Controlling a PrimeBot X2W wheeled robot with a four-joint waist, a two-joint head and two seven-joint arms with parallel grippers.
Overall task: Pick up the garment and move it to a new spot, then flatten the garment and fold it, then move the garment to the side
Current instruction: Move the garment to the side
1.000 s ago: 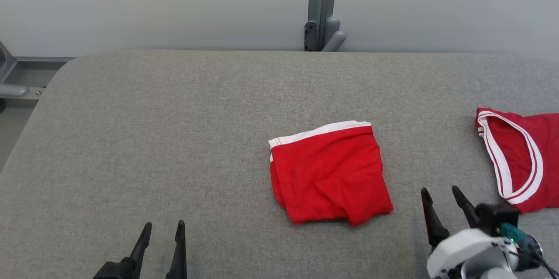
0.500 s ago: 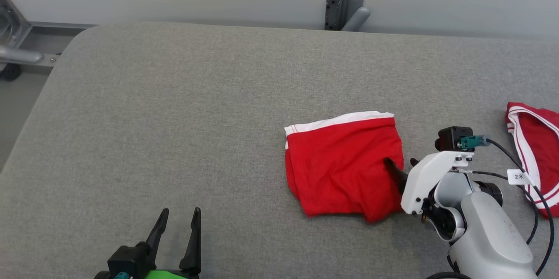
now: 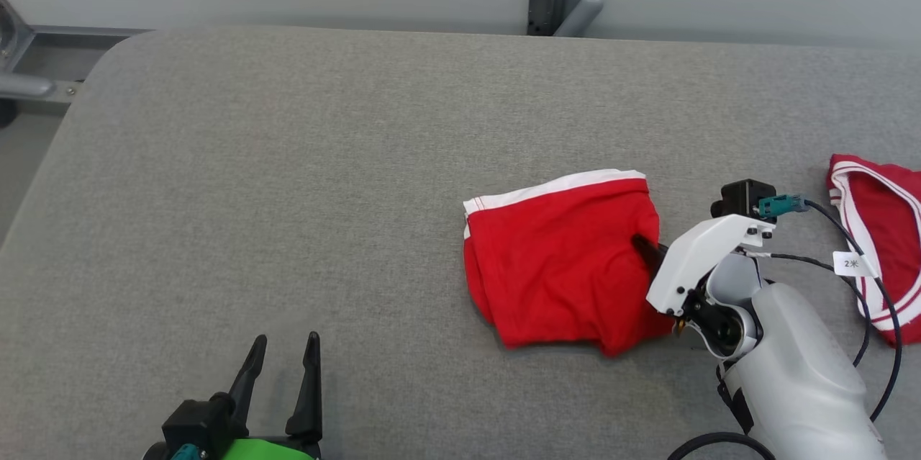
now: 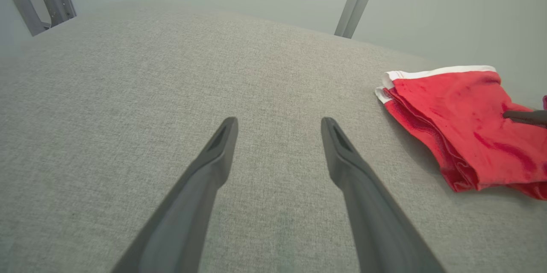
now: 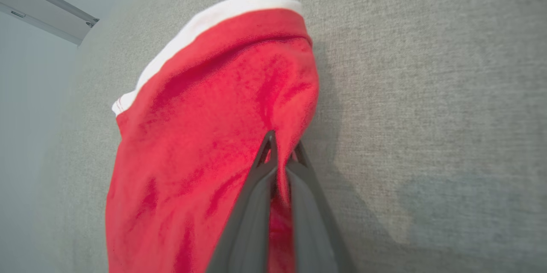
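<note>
Head camera looks down on the table (image 3: 288,158); both wrist cameras sit low, sharing the garment (image 3: 561,258).

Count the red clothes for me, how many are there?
2. Folded red shorts lie in the middle, pinched by the right gripper; a red garment with white trim lies far right, partly cut off.

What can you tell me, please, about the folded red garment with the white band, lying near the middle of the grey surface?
The red garment looks like soft knit shorts, folded into a rough square with a white waistband along its far edge. It lies slightly rumpled on the grey fabric surface, right of centre. Stacked layers show at its left edge. The right pincer is shut on a fold at its right edge, bunching the cloth there.
</note>
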